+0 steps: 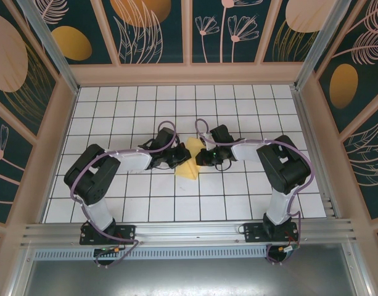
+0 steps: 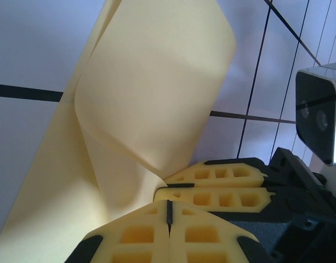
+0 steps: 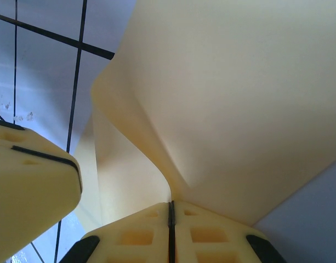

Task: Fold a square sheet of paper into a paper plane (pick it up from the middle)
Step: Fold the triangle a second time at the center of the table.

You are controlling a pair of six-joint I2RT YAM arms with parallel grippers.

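**Item 1, nearest.** The left arm's base (image 1: 105, 233) and the right arm's base (image 1: 269, 233) stood at the near rail. Both elbows were raised and both forearms converged over the grid table (image 1: 145, 206).

**Item 2.** The left gripper (image 1: 178, 158) reached in from the left. In its wrist view its 2 yellow pads (image 2: 203, 233) were pressed flat together with the seam closed. The paper ran down to their tips, so I took this gripper to be clamped on the sheet.

**Item 3.** The right gripper (image 1: 200, 158) reached in from the right, almost tip to tip with the left one. In its own view its pads (image 3: 211, 235) were closed likewise. The sheet was pinched at the seam and curled up and away from it.

**Item 4.** The square sheet of paper (image 1: 190, 165) was pale yellow and already a creased wedge. It sat at the table's middle, directly between the 2 grippers, partly lifted and bowed in a soft curve.
- Its long axis ran near to far, slightly slanted, crosswise to the line joining the 2 grippers.
- Neither arm was nearer; each held 1 flank, on either side of that axis.
- In my judgement, the next fold depended on this: moving the grippers together or apart would bend the sheet along its length.

**Item 5, farthest.** Bare tiles lay beyond, then the patterned back wall (image 1: 189, 31).
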